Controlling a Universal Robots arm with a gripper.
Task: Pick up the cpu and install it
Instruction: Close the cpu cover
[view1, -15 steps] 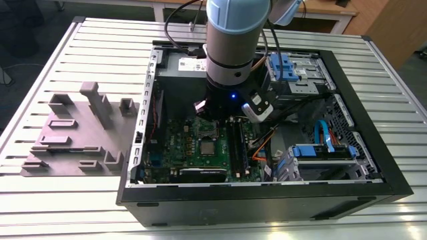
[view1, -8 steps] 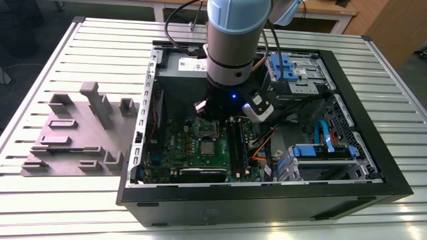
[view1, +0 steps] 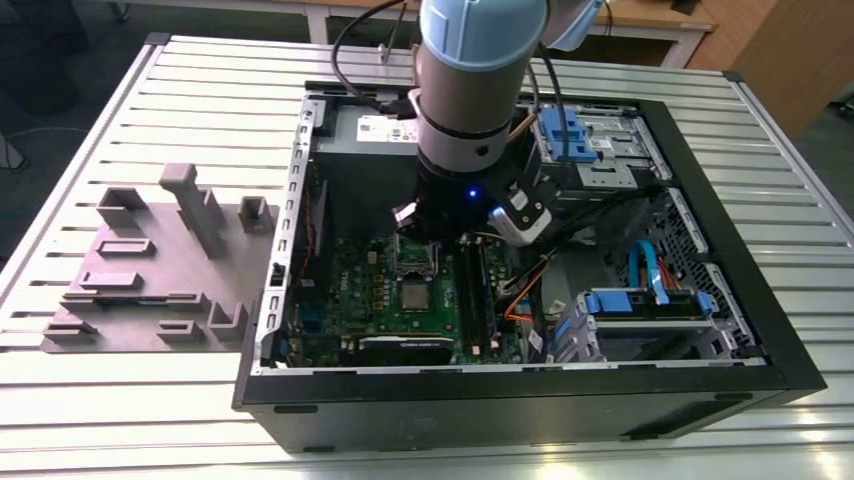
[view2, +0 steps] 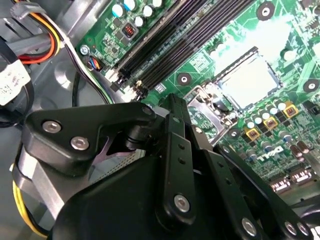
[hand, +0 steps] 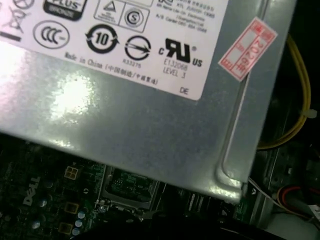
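The cpu (view1: 416, 296) is a small silvery-white square lying flat on the green motherboard (view1: 360, 300) inside the open computer case, set within a dark square border. In the second wrist view the cpu (view2: 247, 81) shines pale beyond the black gripper (view2: 175, 150). The metal socket frame (view1: 416, 256) with its dark centre sits between the cpu and the grey power supply (view1: 367, 135). My gripper (view1: 424, 232) hangs low over that frame, a short way from the cpu. The arm's wrist hides its tip in the exterior view.
Long black memory slots (view2: 160, 40) run beside the socket. The power supply box (hand: 125, 100) looms close to the wrist. Cables (view1: 527, 290) and blue drive bays (view1: 641, 300) crowd the exterior view's right. A grey fixture block (view1: 160, 260) stands outside the case at the left.
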